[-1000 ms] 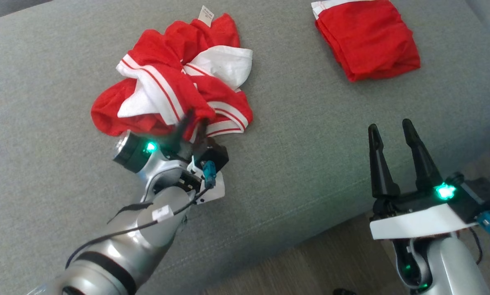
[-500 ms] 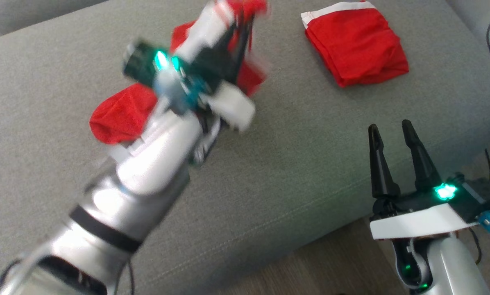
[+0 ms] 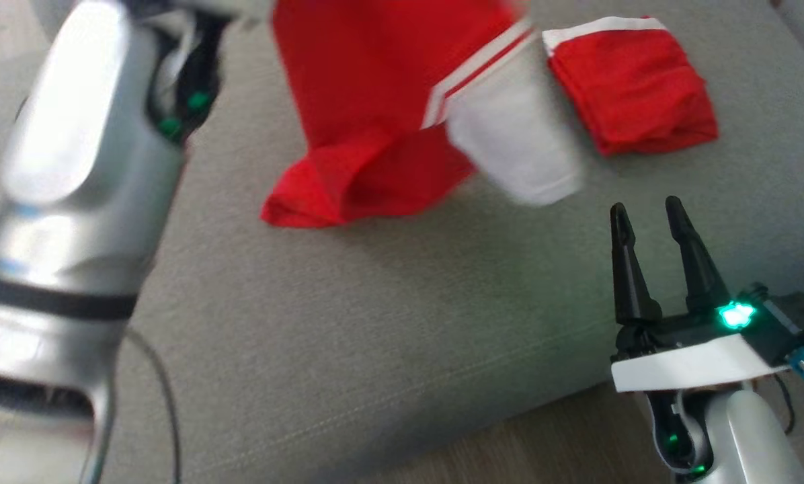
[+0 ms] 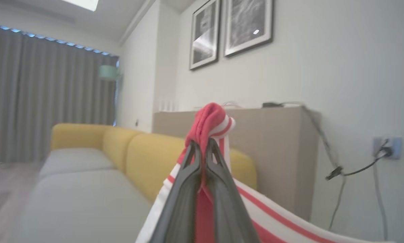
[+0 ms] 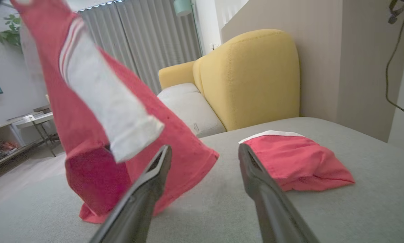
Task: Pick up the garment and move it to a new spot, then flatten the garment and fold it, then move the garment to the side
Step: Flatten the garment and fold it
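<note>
At the centre of the left wrist view, the left gripper (image 4: 202, 145) is pinching a bunched fold of the red-and-white striped garment (image 3: 368, 101) between closed fingers. The garment is hanging across the upper middle of the head view, its lower hem trailing on the grey sofa cushion (image 3: 375, 336), beside a folded red garment (image 3: 634, 87) at upper right. At lower right, the right gripper (image 3: 651, 228) is standing wide open, holding nothing.

The near half of the grey seat cushion (image 3: 375, 336) lies bare between the silver left forearm (image 3: 72, 168) and the right gripper (image 3: 646, 205), while farther back the hanging red-and-white garment (image 3: 375, 101), its blurred hem seemingly touching the cushion, and the folded red garment (image 3: 634, 87) near it bar the way.
</note>
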`<state>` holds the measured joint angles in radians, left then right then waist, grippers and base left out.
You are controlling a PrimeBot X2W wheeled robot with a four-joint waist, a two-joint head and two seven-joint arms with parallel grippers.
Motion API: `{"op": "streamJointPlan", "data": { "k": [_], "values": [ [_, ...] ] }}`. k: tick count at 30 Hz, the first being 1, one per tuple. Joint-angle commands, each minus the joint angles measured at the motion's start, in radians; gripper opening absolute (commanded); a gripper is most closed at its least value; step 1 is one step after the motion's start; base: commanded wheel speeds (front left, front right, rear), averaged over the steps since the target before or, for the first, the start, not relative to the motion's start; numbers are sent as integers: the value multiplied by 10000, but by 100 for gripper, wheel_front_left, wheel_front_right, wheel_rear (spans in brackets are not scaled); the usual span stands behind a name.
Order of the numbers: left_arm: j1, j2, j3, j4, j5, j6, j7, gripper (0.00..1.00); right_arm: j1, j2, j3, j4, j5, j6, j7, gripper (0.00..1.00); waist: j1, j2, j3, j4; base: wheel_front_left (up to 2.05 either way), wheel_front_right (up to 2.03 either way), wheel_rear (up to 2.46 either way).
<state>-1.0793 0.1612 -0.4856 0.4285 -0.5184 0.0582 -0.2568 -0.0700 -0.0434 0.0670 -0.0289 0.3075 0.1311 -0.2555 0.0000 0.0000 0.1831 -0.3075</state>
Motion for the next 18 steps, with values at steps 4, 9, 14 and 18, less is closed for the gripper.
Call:
{"op": "streamJointPlan", "data": {
  "k": [4,9,14,18],
  "values": [
    [1174,1282,763,758,-227,134,-19,0,-177,-68,160,-399,-199,-4,-63,100,0,0,206,498,0,0,0],
    [2028,2112,1418,1800,-126,323,-42,37,-256,-68,106,-449,-366,-4,-63,100,0,0,484,802,0,0,0],
    [2509,2134,2188,1746,368,681,-46,100,-307,-68,120,-454,-472,-4,-63,100,0,0,667,1052,0,0,0],
    [3129,1749,2678,691,1150,1330,-47,100,-296,-68,120,-444,-508,-4,-63,100,0,0,715,1265,0,0,0]
  ]
}}
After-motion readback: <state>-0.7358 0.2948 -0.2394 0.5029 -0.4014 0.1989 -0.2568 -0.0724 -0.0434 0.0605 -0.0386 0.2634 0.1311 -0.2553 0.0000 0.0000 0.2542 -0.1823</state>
